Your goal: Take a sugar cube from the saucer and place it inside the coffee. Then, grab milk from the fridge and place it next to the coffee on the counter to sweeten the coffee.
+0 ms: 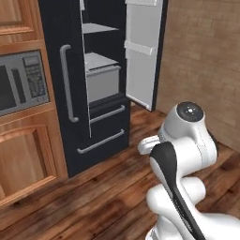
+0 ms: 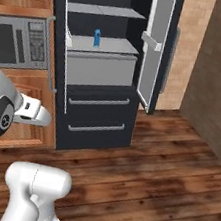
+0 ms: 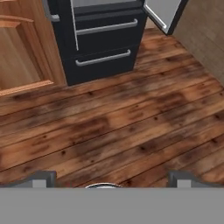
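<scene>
The gripper [image 3: 112,177] is spread wide and empty above the floor, while the milk [image 2: 96,38] stands on the open fridge [image 2: 93,87] shelf at 12 o'clock, so a hasty reach could knock the carton over.

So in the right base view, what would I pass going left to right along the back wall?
Microwave → milk on a shelf inside the fridge → the fridge's open door → brick wall.
</scene>
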{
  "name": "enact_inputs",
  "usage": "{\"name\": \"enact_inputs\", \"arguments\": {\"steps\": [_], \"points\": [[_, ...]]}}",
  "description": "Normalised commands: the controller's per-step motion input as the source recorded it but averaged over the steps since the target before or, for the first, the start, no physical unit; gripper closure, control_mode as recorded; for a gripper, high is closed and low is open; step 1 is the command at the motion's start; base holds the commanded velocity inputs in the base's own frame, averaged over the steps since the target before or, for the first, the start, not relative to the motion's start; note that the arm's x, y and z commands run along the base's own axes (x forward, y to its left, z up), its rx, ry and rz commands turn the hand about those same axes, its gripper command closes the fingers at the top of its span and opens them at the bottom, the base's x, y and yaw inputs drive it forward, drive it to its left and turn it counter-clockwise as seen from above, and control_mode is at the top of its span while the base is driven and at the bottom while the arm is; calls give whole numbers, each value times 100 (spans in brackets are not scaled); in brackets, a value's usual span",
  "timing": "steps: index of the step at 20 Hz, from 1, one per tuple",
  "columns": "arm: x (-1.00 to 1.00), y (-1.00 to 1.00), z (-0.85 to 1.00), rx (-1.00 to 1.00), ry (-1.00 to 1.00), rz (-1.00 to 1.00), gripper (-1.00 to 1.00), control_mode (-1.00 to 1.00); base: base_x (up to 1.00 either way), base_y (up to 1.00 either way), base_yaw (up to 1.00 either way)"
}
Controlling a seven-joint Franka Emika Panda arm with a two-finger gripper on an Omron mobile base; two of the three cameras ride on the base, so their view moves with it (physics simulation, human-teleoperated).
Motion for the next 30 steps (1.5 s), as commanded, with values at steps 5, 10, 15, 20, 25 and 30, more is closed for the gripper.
{"name": "enact_inputs", "arguments": {"steps": [5,10,15,20,25,30], "points": [[0,0,0,0,0,0,-100,100,100,-21,24],[0,0,0,0,0,0,-100,100,100,-55,21],[0,0,0,0,0,0,-100,100,100,-65,19],[0,0,0,0,0,0,-100,100,100,-36,27],[0,0,0,0,0,0,-100,100,100,-15,34],[0,0,0,0,0,0,-100,100,100,-18,30]]}}
